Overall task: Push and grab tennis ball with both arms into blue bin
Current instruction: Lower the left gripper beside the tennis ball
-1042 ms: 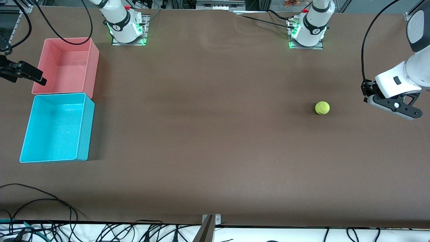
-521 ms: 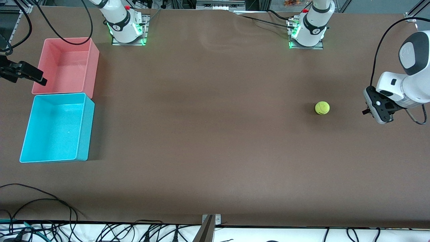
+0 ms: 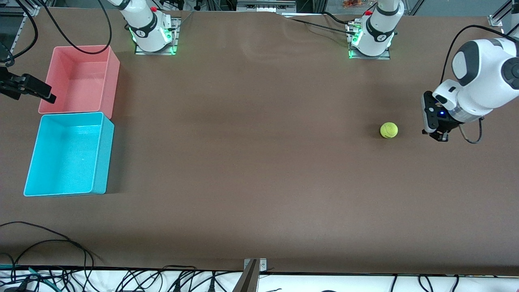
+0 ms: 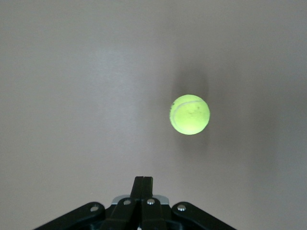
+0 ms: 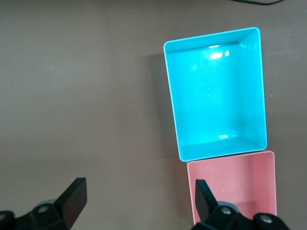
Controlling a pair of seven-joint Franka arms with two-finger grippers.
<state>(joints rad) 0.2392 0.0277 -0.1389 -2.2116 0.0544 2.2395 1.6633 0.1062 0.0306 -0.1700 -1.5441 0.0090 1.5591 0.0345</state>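
Ball (image 3: 389, 130) rests on the brown surface (image 3: 259, 162) toward the left arm's end, with the left end effector (image 3: 438, 137) pointing down just beside it, fingers pressed together, empty. Right end effector (image 3: 28, 90) waits beside the pink bin (image 3: 106, 61), fingers spread wide, empty; blue bin (image 3: 101, 162) adjoins.

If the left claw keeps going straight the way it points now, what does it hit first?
Most likely the bare table beside the tennis ball. The shut left claw points almost straight down, apart from the ball; the ball sits slightly off its line, so a glancing touch is possible.
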